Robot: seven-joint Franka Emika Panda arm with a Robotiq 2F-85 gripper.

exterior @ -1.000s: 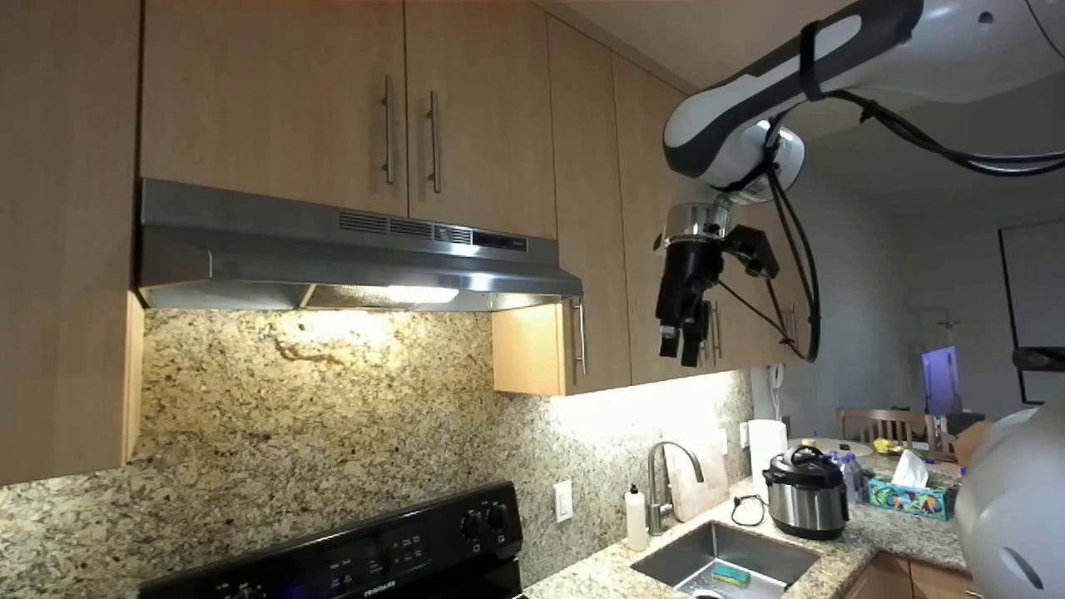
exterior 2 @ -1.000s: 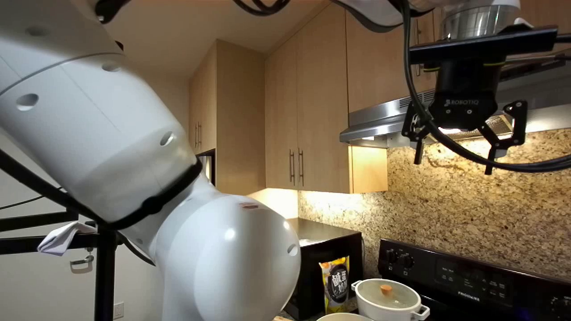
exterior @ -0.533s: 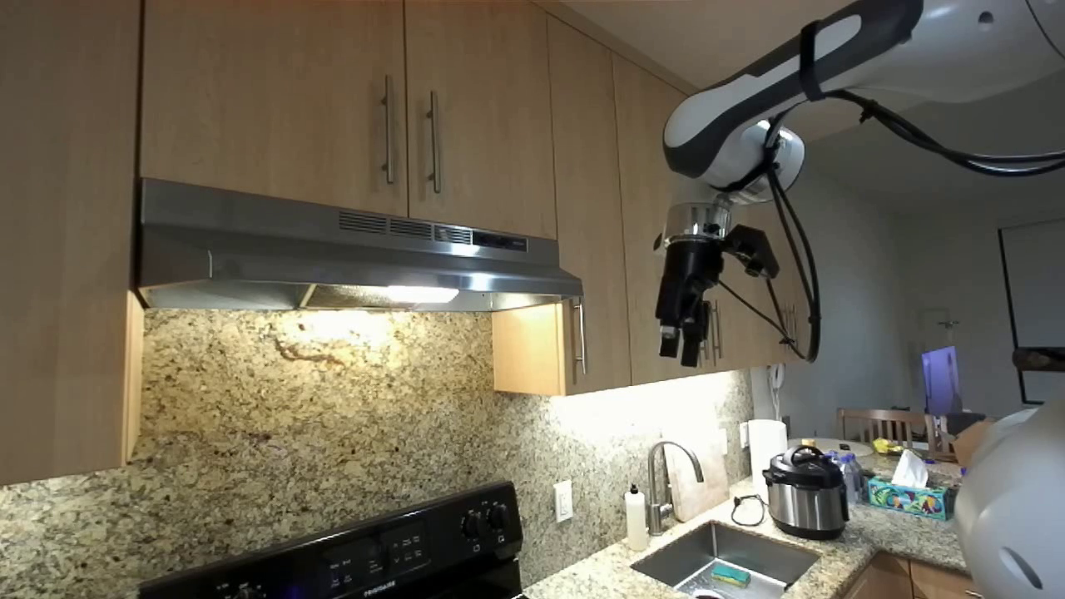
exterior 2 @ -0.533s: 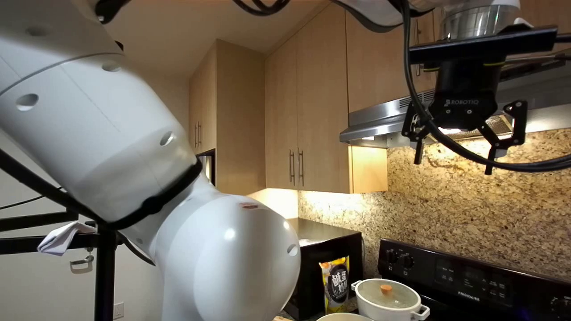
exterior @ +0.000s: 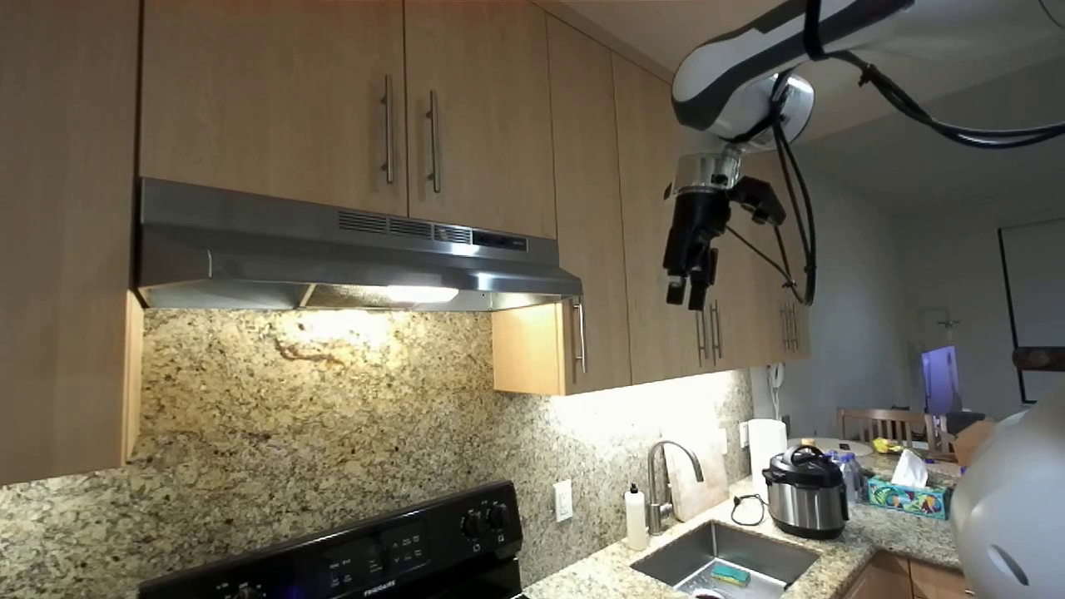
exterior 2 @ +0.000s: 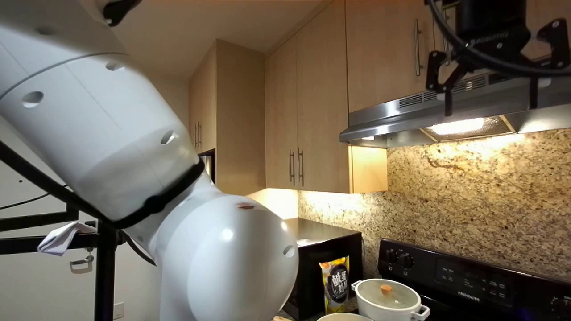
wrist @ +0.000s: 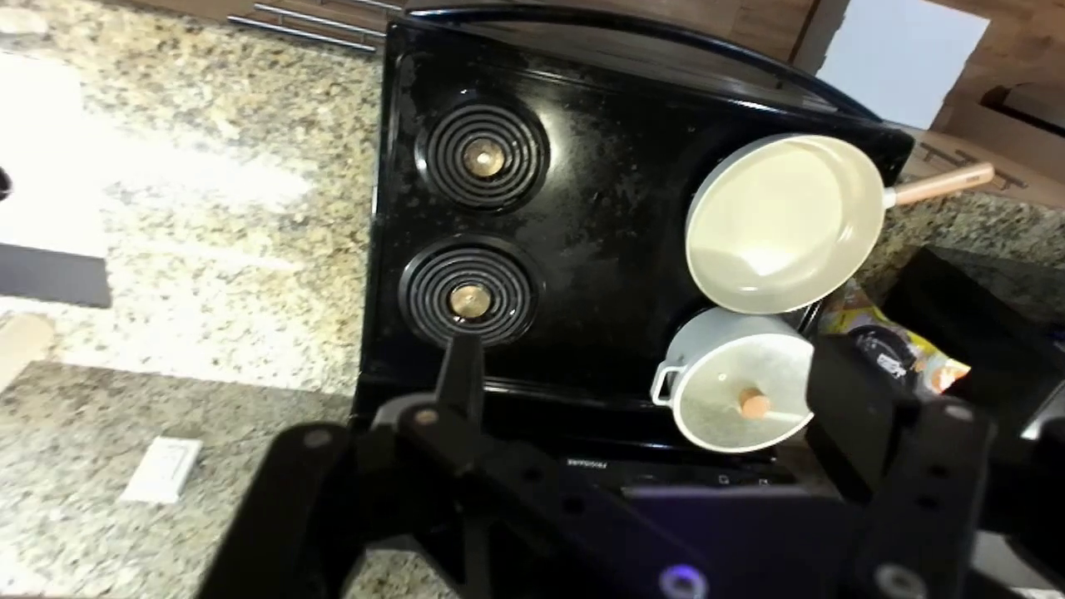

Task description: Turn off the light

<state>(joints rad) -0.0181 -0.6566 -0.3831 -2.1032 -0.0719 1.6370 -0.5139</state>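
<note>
End effector [exterior 2: 490, 110], jaws spread wide; hood [exterior 2: 399, 117] and lit light [exterior 2: 458, 126] behind it in an exterior view, black cable [exterior 2: 504, 67] across its front. Stove [wrist: 616, 241], pan [wrist: 786, 229], lidded pot [wrist: 715, 399] beneath.

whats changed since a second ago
The black two-fingered gripper has risen in both exterior views, drifting toward picture right; the white-and-grey forearm lifted with it. Nothing was gripped or released; its jaws are still apart. The glowing rectangular light under the stainless-steel range hood stays on; the lidded white pot hasn't moved.

Warm hood light [exterior 2: 458, 126], harsh glare on counter [wrist: 233, 183], wrist-view foreground seemingly blurry.
</note>
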